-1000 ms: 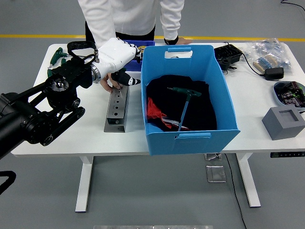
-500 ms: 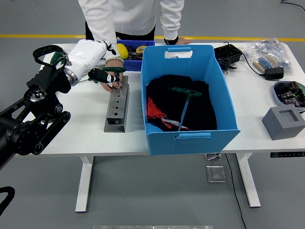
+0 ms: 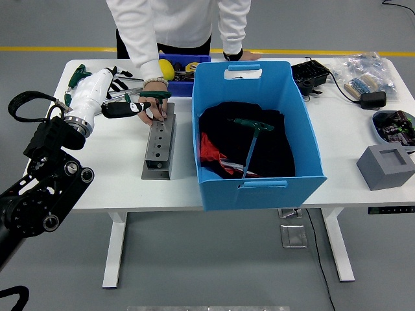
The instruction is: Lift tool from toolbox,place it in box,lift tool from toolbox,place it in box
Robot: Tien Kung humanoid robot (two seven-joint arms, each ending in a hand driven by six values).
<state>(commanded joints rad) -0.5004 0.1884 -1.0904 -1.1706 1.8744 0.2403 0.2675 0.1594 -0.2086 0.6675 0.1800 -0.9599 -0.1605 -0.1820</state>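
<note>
White table [image 3: 117, 165], 6 o'clock edge nearest. Grey metal tool holder [image 3: 159, 148] left of center. Blue box [image 3: 258, 133] at center, green T-handle wrench [image 3: 251, 144] lying inside on dark cloth. Left hand [image 3: 104, 98] at 10 o'clock, fingers extended, gripping nothing. Person's hand [image 3: 154, 107] holds another green T-handle tool [image 3: 155, 96] on the holder's far end. Small blue toolbox [image 3: 180, 72] at 12 o'clock.

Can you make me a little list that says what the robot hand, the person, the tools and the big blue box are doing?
left robot hand: white, over the table's left part, fingers open, holding nothing
right arm: not in view
person's hand: resting on the metal tool rack
green T-handle tool: standing in the rack by that hand
blue box: holds dark cloth and another T-handle tool
</note>
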